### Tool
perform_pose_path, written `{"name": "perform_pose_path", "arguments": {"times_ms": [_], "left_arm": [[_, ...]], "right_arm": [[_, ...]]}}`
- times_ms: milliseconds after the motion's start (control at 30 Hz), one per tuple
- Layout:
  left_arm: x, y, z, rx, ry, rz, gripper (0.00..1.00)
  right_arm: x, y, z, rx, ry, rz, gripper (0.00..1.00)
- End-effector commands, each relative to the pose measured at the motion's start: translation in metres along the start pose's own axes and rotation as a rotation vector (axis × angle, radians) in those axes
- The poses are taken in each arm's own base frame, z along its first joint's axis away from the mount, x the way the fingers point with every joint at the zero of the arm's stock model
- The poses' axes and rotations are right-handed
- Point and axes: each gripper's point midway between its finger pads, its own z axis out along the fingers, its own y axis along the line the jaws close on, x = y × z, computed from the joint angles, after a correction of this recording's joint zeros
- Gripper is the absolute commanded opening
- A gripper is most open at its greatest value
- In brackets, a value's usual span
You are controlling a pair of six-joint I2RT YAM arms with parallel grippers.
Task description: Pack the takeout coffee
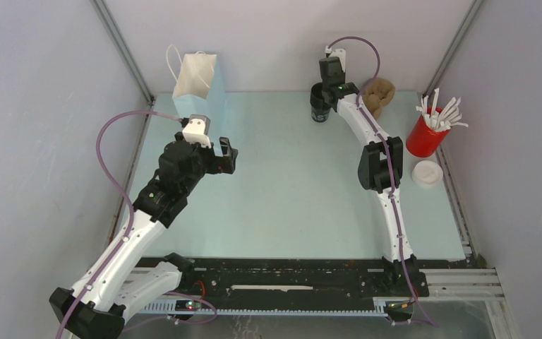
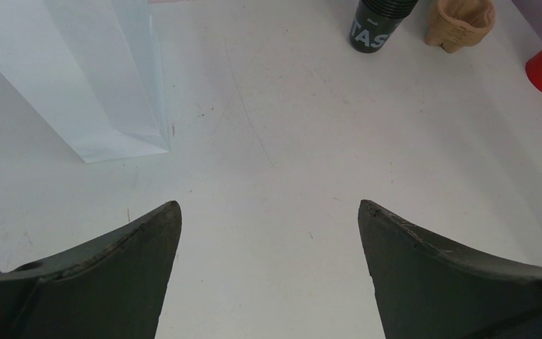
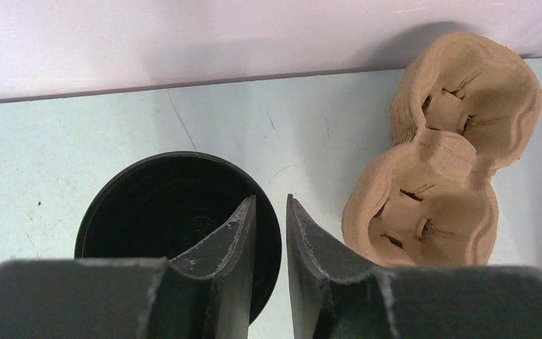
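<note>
Table (image 1: 289, 205) holds one black cup (image 1: 317, 109), one white lid (image 1: 427, 173), one bag (image 1: 196, 81).

Table centre (image 1: 296, 191) open; bag (image 1: 196, 81) blocks far left, carrier (image 1: 381, 95) far right.

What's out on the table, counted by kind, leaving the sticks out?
Open cups: 2, black cup, red cup
White lid: 1
Paper bag: 1
Pulp cup carrier: 1
Total: 5
</note>
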Motion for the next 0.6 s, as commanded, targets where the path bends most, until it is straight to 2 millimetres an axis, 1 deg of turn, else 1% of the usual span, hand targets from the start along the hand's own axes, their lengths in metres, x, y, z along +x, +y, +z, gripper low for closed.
{"name": "perform_pose_path", "arguments": {"times_ms": [0,100,300,567], "left_arm": [[-0.0168,-0.0071,-0.0013,0.032,-0.051,0.011,1.0],[-0.0173,-0.0073,-0.0014,0.032,-0.052,0.01,1.0],[-0.0172,-0.0077,-0.0016,0.035,-0.052,0.011,1.0],[-0.0163,-0.0082,-0.001,0.037,-0.049,0.01,1.0]], "right_arm": [[-0.0364,-0.0055,-0.0118,0.009,-0.082,0.023,0.3],[-0.0374,-0.0052,-0.0126,0.013,-0.086,0.014,0.27],[-0.04,-0.0057,-0.015,0.019,-0.091,0.004,0.28],[-0.0418,-0.0078,-0.0163,0.031,-0.096,-0.012,0.24]]}}
